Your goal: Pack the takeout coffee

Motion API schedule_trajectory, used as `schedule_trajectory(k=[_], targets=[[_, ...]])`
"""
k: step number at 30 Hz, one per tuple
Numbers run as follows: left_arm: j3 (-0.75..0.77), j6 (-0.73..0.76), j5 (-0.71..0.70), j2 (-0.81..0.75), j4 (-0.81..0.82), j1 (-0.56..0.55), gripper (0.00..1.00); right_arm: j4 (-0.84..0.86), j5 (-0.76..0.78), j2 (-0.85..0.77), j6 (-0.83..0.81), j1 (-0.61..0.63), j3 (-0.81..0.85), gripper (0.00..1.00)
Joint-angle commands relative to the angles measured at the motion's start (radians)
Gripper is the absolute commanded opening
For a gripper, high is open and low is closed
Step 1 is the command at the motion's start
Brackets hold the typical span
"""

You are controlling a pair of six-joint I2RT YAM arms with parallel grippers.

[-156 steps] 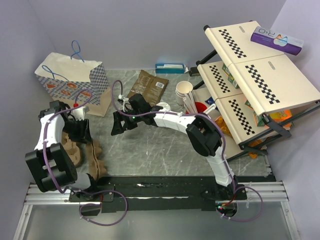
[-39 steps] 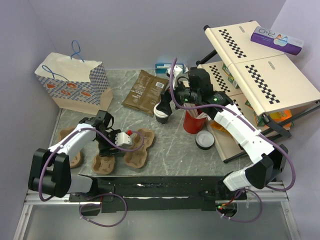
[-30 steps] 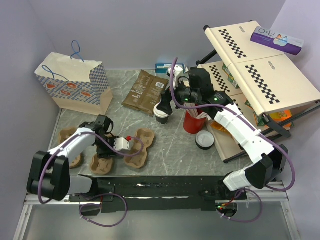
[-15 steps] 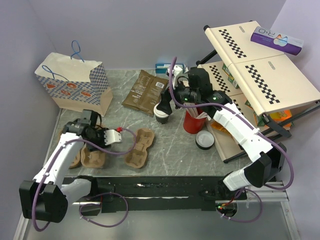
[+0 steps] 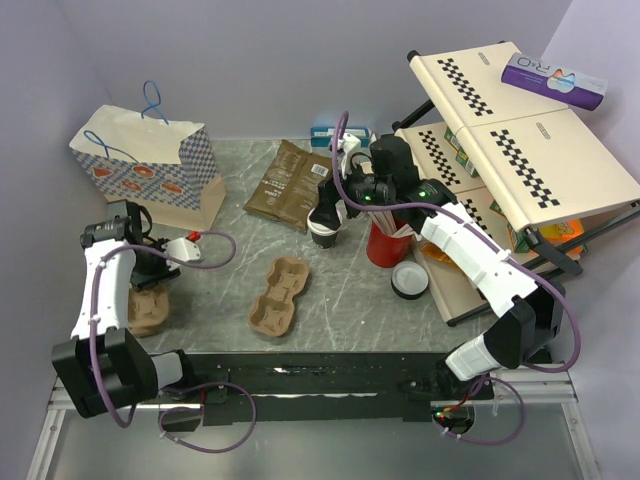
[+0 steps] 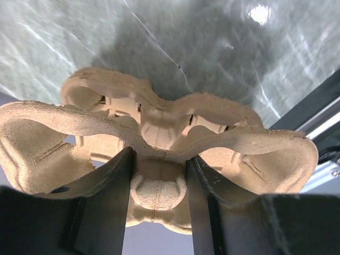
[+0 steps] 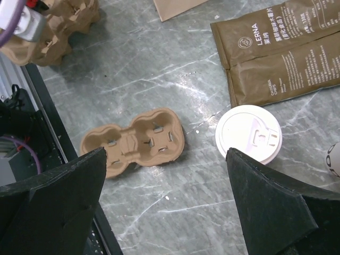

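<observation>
Left end effector (image 6: 158, 183) clamps the fibrous pulp carrier (image 6: 255, 154); right end effector (image 7: 164, 159) gapes above smooth-lidded takeout coffee (image 7: 248, 133).

There is one paper bag (image 5: 140, 160), one brown pouch (image 5: 293, 180), one lidded cup (image 7: 248, 133), one red cup (image 5: 383, 246), and at least three cup trays (image 5: 283, 293).

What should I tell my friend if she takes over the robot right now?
Left gripper: shut on the held pulp carrier, at the table's left edge.
Right gripper: open, hovering above the takeout coffee, not touching it.
Takeout coffee: upright on the table, lid on, near the brown coffee bag.
Loose pulp carrier: empty, mid-table. Paper bag: back left.
Done: nothing packed.
Left: grasp the cup, seat it in a carrier, probably then bag it.
</observation>
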Motion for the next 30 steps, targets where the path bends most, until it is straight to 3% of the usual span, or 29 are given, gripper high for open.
schedule_trajectory(k=[1, 15, 23, 30], targets=[[0.018, 0.110, -0.019, 0.052, -0.016, 0.045, 0.38, 0.016, -0.017, 0.006, 0.015, -0.006, 0.041, 0.99], [-0.017, 0.133, -0.027, 0.200, 0.087, 0.131, 0.43, 0.013, -0.003, -0.005, 0.015, -0.006, 0.024, 0.99], [-0.046, 0.119, 0.024, 0.165, 0.137, 0.132, 0.59, 0.013, 0.001, -0.002, 0.006, -0.006, 0.029, 0.99], [0.027, 0.047, 0.097, 0.139, 0.095, 0.131, 0.67, 0.013, 0.000, -0.003, 0.001, -0.006, 0.027, 0.99]])
